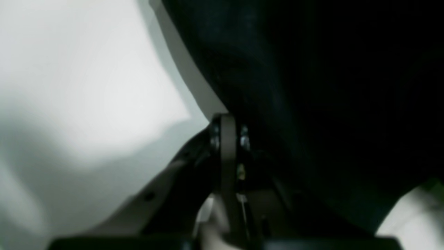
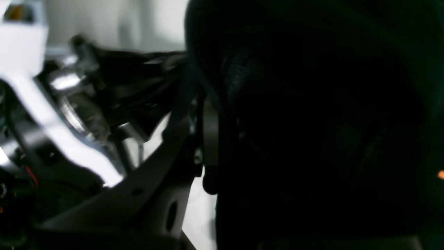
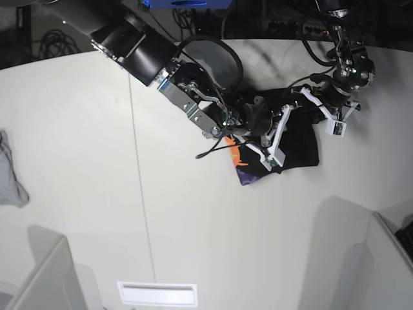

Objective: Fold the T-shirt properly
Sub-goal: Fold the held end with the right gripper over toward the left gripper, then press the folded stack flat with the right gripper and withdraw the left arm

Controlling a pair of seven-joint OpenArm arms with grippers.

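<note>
Base view: left tool (image 3: pixel 321 103) and right tool (image 3: pixel 271 139) both clamp the black T-shirt (image 3: pixel 300 145) above the counter (image 3: pixel 193 219); uneven pulling could bunch it.

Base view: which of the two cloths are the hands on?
The black T-shirt with the orange-and-purple print; the small grey cloth lies alone at the table's left edge.

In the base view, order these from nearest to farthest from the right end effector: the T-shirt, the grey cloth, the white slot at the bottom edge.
1. T-shirt: bunched at the right end effector, touching it.
2. White slot: low on the table, left of centre.
3. Grey cloth: far left edge.
</note>
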